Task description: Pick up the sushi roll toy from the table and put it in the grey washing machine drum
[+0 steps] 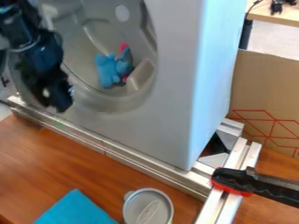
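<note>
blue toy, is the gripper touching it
Apart: the camera view shows part of the grey recess between the blue toy and the gripper.

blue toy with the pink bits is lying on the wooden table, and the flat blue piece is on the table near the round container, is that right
Not quite: the camera view shows the blue toy inside the round hollow of the grey housing, not on the wooden table. The flat blue piece is on the table near the round container.
</note>
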